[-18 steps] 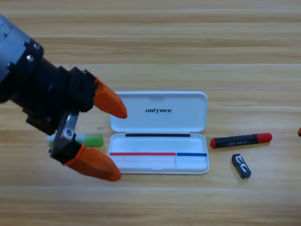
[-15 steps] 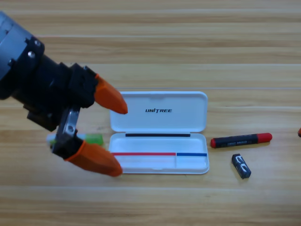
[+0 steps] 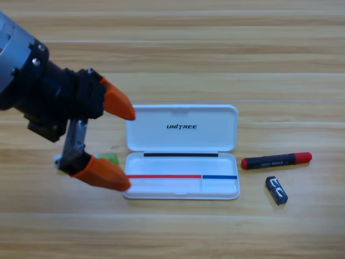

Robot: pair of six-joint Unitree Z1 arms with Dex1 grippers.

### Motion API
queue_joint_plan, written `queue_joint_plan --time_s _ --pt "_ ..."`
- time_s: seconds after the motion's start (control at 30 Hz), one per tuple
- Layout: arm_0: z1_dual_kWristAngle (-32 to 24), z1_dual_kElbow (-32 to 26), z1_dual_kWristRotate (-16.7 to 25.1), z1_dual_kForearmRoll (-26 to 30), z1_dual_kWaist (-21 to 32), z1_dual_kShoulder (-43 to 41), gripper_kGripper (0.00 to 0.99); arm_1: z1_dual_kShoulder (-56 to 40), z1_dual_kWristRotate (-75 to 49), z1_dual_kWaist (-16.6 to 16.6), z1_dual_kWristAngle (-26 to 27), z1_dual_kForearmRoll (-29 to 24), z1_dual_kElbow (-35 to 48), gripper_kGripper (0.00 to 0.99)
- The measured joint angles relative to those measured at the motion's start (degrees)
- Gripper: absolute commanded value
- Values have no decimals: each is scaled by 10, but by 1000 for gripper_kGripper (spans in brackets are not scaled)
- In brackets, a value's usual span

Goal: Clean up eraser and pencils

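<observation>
**My jaws wide open over the green pencil**

My left gripper (image 3: pixel 128 147) is spread wide, holding nothing. The green pencil (image 3: pixel 109 158) peeks out under it, beside the white case (image 3: pixel 182 135). The red-ended pencil (image 3: pixel 276 160) and eraser (image 3: pixel 276 190) lie right of the case.

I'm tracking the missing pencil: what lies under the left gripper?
Under the open left gripper both ends of the green pencil show, just left of the white case. The middle of its barrel is covered by the gripper.
</observation>
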Motion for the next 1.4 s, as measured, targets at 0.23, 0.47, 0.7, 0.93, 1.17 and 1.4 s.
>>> queue_joint_plan --time_s 0.23,0.47,0.7,0.93,1.17,1.4 --pt "83 -10 53 39 0 0 979 81 56 0 -52 3 -5 986" --pt "182 -38 128 77 16 0 979 190 159 -5 -125 7 -62 986" --pt "249 -18 161 95 30 5 976 298 249 -12 -133 9 -76 986" --pt "258 -5 161 105 53 62 960 366 280 -17 -143 9 -104 986" --pt "242 1 168 99 88 139 959 413 292 -19 -125 9 -129 965" --pt "218 -1 190 69 137 194 957 444 297 -24 -119 9 -136 923"
